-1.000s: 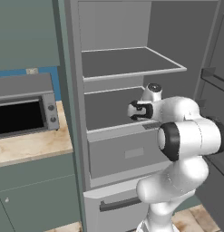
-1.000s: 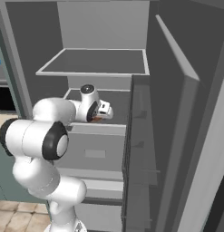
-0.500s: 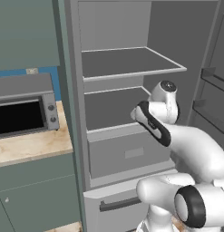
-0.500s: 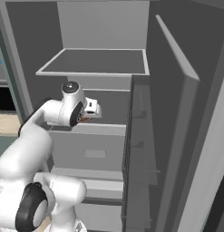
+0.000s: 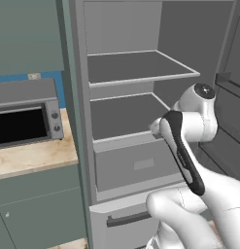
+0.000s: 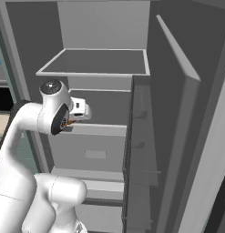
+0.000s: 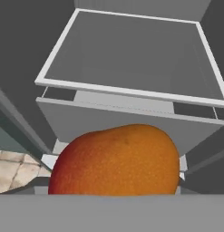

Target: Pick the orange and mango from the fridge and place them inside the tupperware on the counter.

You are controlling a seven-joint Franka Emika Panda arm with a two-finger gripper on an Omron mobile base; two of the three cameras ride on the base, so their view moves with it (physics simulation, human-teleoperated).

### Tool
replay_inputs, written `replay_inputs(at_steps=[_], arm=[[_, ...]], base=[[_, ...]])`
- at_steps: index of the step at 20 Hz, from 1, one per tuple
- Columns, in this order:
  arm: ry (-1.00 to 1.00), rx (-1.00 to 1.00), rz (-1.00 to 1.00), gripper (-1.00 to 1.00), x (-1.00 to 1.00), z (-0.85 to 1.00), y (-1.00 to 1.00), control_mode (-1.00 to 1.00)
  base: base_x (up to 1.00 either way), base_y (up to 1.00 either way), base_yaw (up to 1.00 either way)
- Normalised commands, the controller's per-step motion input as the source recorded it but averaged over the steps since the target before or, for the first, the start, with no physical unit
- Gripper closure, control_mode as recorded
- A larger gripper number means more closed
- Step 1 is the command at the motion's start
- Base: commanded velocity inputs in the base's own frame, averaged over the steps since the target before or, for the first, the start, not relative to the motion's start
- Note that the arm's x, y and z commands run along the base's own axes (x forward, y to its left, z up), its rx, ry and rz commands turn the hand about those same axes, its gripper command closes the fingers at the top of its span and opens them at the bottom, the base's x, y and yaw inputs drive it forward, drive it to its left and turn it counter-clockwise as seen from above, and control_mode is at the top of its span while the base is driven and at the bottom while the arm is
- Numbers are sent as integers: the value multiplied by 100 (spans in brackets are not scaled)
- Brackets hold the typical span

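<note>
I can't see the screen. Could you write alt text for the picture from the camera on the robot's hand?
A large red-orange mango with a yellowish side sits close up at the bottom of the hand view, in front of the open fridge. Behind it lie a bare grey shelf with a pale rim and a drawer front below it. A patch of beige floor shows at lower left.

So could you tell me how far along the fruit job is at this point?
The fridge stands open with bare shelves. The mango sits right in front of the hand camera, apparently held just outside the fridge. It is not yet in the tub, and I cannot see the orange.
</note>
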Motion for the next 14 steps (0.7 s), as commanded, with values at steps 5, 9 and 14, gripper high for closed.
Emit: replay_inputs(at_steps=[5,9,14], arm=[[-6,0,0,100,-73,44,0,-100],[0,0,0,100,-27,27,0,-100],[0,0,0,100,-8,0,0,100]], base=[[0,0,0],[0,0,0],[-46,19,0]])
